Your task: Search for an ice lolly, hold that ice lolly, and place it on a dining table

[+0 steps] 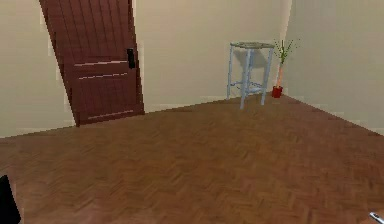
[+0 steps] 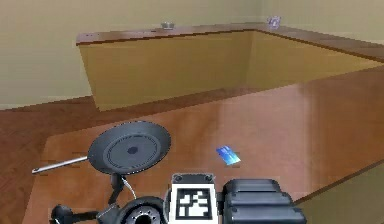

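On the arm side view, a broad wooden top (image 2: 300,125) is stretching from the near edge toward the far right. A wooden counter (image 2: 170,68) of about the same height is standing beyond it, across a gap where the floor shows. A dark frying pan (image 2: 132,150) is lying on the near left of the top, its thin handle pointing left, and its round inside is showing only bare dark metal. Just right of the pan, apart from it, a small blue flat thing (image 2: 228,154) is lying on the top. I cannot tell whether it is the ice lolly.

The gripper (image 2: 108,206) is sitting at the near edge, just in front of the pan. With the pan right behind it, I cannot tell whether it is grasping anything.

Two small things (image 2: 167,25) are sitting on the counter's ledge, too small to make out.

In the forward view, a reddish-brown door (image 1: 95,60) is standing at the far left across a wooden floor (image 1: 200,160). A pale blue side table (image 1: 250,68) is standing in the far right corner. Beside it, a red pot (image 1: 277,91) is holding a thin green plant (image 1: 285,50).
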